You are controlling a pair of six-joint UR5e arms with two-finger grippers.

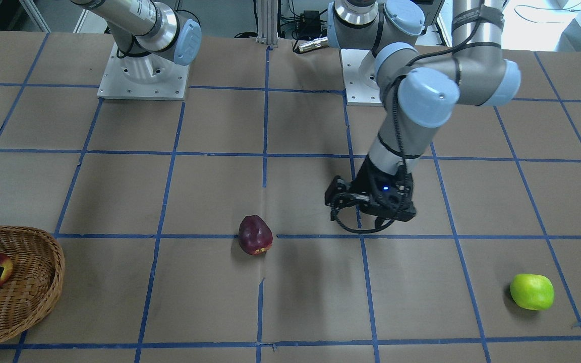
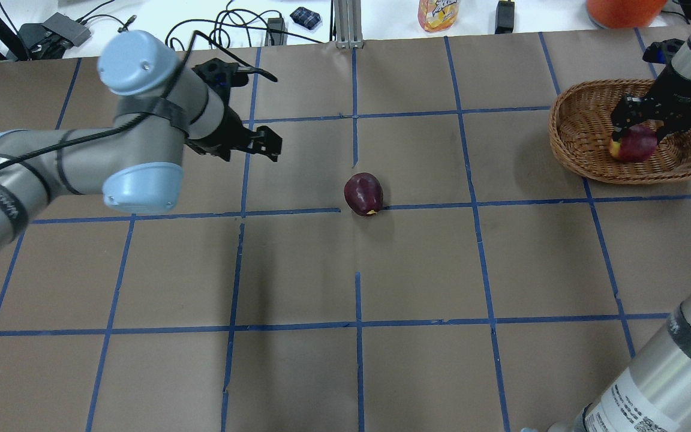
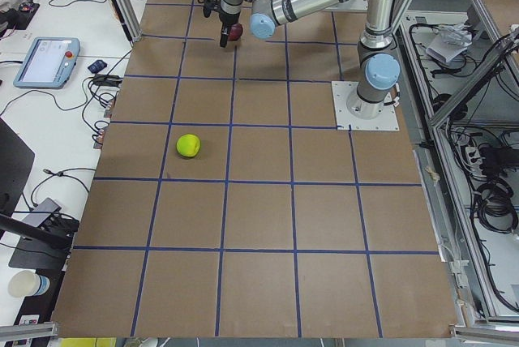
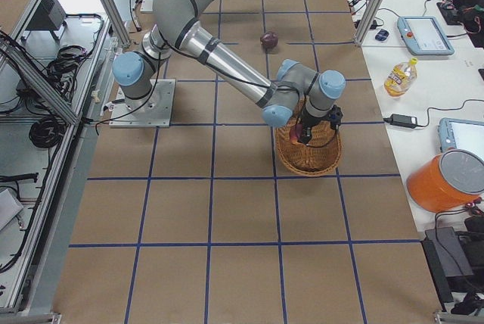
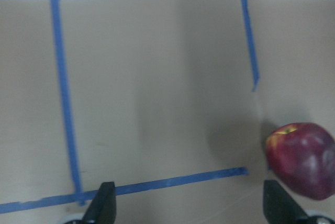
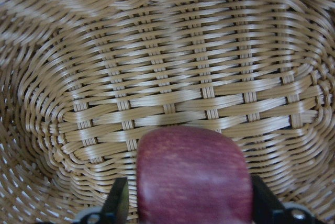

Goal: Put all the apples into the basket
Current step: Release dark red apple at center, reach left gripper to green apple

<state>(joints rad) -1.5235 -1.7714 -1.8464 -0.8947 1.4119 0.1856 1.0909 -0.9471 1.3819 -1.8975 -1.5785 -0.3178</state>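
Note:
The wicker basket sits at the far right of the table. My right gripper is down inside it, opening around the red apple. The right wrist view shows that apple between the fingers, just above the basket weave. The maroon apple lies on the table's middle. My left gripper is open and empty, hovering to the apple's left. In the left wrist view the maroon apple lies beside the right fingertip. The green apple lies alone far on my left.
The two arm bases stand at the robot's edge of the table. A drink bottle, an orange bucket and cables lie beyond the far edge. Blue tape lines grid the brown table cover.

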